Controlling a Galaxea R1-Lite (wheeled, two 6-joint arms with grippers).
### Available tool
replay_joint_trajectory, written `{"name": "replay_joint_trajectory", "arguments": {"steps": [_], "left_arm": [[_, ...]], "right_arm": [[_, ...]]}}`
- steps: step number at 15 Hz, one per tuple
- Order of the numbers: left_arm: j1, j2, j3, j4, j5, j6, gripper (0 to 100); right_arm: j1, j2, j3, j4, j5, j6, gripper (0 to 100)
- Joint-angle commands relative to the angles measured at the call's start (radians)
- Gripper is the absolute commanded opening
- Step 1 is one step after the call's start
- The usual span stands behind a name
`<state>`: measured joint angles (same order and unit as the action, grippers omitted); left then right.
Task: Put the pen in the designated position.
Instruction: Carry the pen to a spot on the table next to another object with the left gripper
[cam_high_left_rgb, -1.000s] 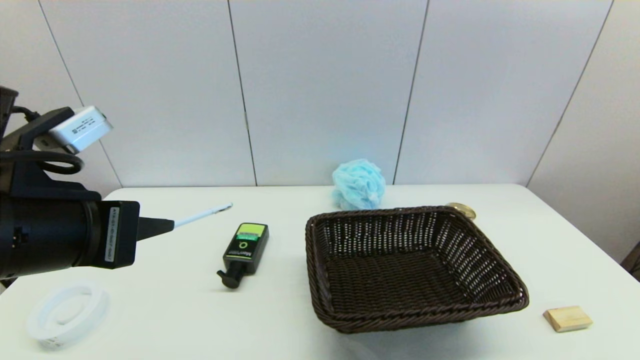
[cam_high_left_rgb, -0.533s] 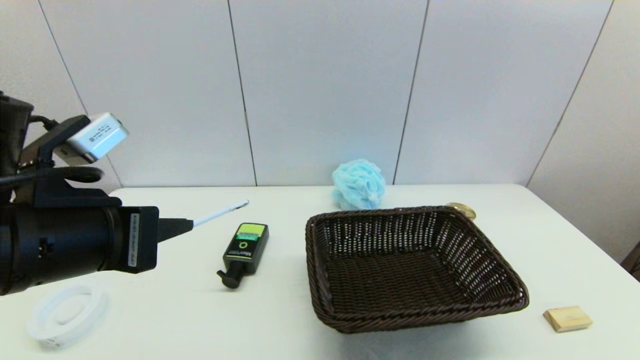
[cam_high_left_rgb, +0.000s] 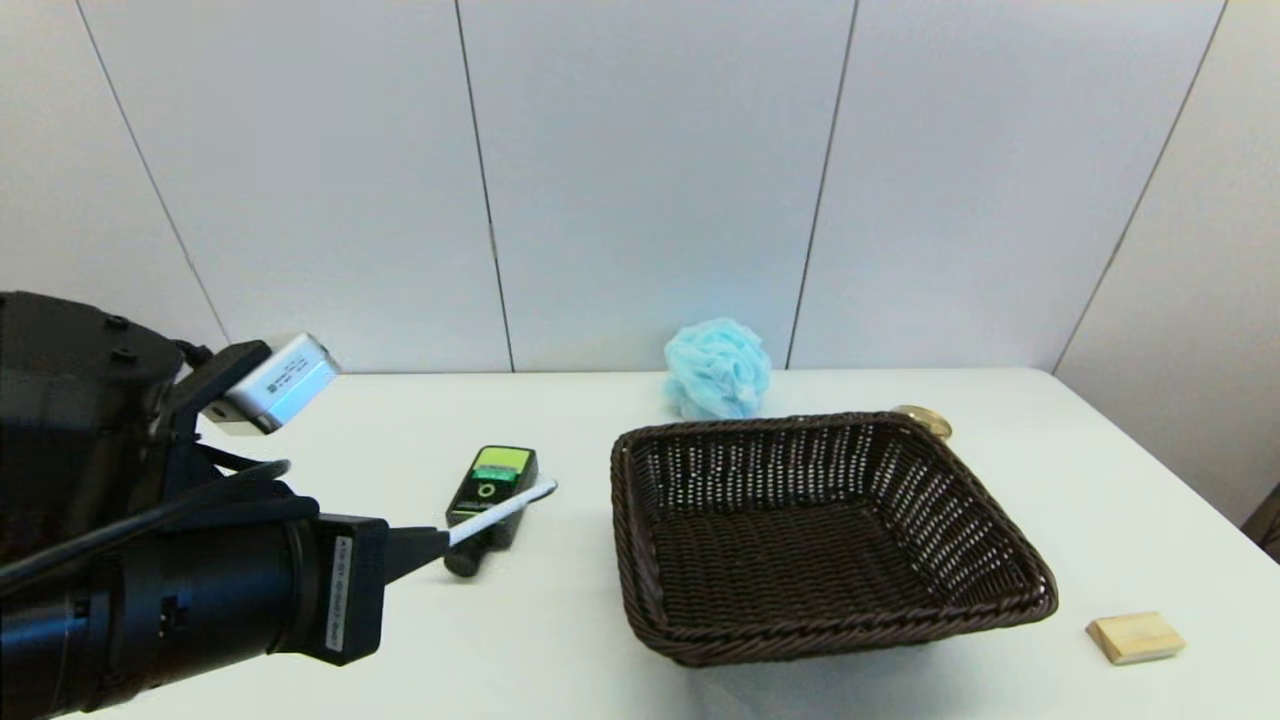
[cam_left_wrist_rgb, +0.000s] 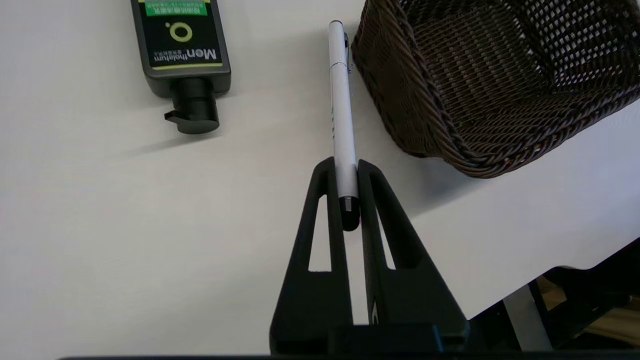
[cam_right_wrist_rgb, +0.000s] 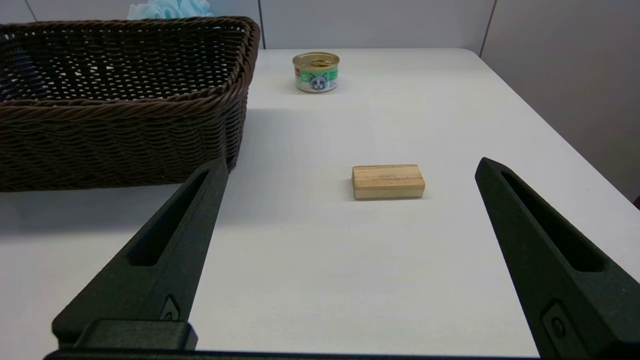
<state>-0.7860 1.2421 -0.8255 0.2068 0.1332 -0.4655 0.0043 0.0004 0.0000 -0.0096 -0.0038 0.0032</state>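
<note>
— What do you have in front of you now?

— I see a smooth white table (cam_high_left_rgb: 820, 690). In the middle right of the head view stands a dark brown wicker basket (cam_high_left_rgb: 1010, 590), square, with woven sloped walls. Behind it sits a fluffy light blue mesh sponge (cam_high_left_rgb: 718, 368). A small round tin can (cam_right_wrist_rgb: 316, 72) with a gold lid stands past the basket's far corner, and a plain rectangular wooden block (cam_high_left_rgb: 1135, 637) lies in the lower right.

— And the pen?

— The left gripper (cam_left_wrist_rgb: 343, 167) holds it. I see the two black wedge fingers pressed on the pen (cam_left_wrist_rgb: 341, 115) from both sides, close to its dark end. It is a thin, straight, glossy white cylinder. Its long axis continues the line of the fingers. In the head view it rises from the lower left toward the centre, the free end pointing at the basket's left wall, and it crosses in front of the black pump bottle (cam_high_left_rgb: 492, 488). It is held above the table, between bottle and basket. That bottle is flat, with a green label, lying on its back.

— The other arm?

— The right gripper (cam_right_wrist_rgb: 350, 170) is low over the table, before the wooden block, with its fingers wide apart and nothing between them.
</note>
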Motion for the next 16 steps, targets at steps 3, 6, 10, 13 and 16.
{"name": "replay_joint_trajectory", "arguments": {"steps": [3, 6, 10, 13, 16], "left_arm": [[-0.006, 0.138, 0.006, -0.017, 0.144, -0.027, 0], [-0.01, 0.186, 0.008, -0.064, 0.148, -0.058, 0], [-0.059, 0.244, 0.0, -0.095, 0.148, -0.102, 0], [-0.079, 0.269, -0.001, -0.096, 0.148, -0.108, 0], [-0.081, 0.284, 0.006, -0.096, 0.149, -0.107, 0]], "right_arm": [[0.0, 0.001, 0.002, 0.0, -0.001, 0.0, 100], [0.0, 0.001, 0.002, 0.0, -0.001, 0.0, 100], [0.0, 0.001, 0.002, -0.001, 0.001, 0.0, 100], [0.0, 0.001, 0.002, 0.0, 0.001, 0.0, 100], [0.0, 0.001, 0.002, -0.001, -0.001, 0.0, 100]]}}
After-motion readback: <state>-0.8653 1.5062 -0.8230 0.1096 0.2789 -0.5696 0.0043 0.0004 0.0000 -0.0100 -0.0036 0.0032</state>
